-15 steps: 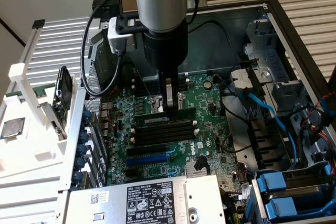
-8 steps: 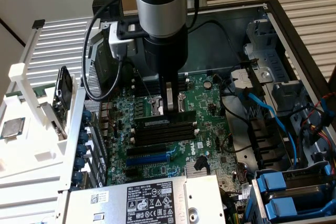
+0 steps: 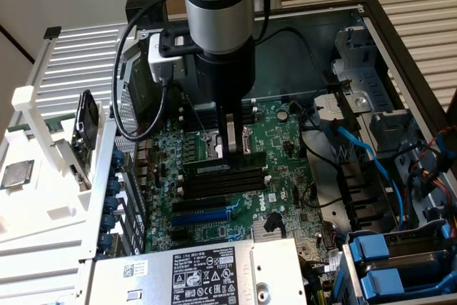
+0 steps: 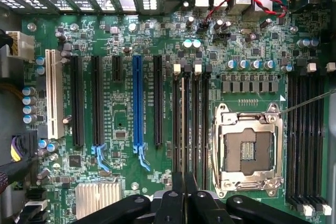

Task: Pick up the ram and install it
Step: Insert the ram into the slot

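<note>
The ram point(image 4: 184, 129) shows edge-on as a thin pale strip held above the black memory slots point(image 4: 198, 124) beside the empty silver processor socket point(image 4: 247, 148). My gripper point(image 4: 184, 191) is shut on its middle, with one black finger on each side. In the exterior view the gripper point(image 3: 232, 153) points straight down onto the green motherboard point(image 3: 285, 141). The ram point(image 3: 214, 167) is held in the air above the bank point(image 3: 225, 182) of slots, right under the fingertips.
The open computer case point(image 3: 371, 26) surrounds the board. A labelled power supply point(image 3: 207, 276) sits at the front, with blue cables point(image 3: 364, 151) and drive bays on the exterior view's right. A white rack point(image 3: 43, 198) on the exterior view's left holds a square silver chip point(image 3: 16, 174).
</note>
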{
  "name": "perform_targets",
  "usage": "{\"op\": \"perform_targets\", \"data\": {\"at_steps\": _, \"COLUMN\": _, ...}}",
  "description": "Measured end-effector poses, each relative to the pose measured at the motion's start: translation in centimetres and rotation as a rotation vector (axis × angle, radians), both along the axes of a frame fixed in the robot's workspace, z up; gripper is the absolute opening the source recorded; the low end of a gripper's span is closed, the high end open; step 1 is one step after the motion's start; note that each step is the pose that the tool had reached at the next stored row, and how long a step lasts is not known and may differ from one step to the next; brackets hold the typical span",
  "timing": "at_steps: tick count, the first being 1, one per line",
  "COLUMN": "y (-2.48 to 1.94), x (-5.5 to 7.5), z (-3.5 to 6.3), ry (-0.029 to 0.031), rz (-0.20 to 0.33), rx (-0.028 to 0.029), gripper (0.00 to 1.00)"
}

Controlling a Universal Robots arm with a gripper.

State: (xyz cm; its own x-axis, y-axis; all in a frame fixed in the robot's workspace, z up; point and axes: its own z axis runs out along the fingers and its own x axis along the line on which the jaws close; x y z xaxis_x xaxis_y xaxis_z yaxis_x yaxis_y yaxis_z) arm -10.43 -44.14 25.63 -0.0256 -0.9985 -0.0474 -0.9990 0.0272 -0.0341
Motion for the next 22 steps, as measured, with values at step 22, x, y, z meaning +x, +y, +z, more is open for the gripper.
{"op": "perform_targets", "data": {"at_steps": 22, "y": 0.0, "x": 0.28, "z": -0.72, "ry": 0.0275, "rz": 0.03, "rx": 0.0057, "gripper": 0.12}}
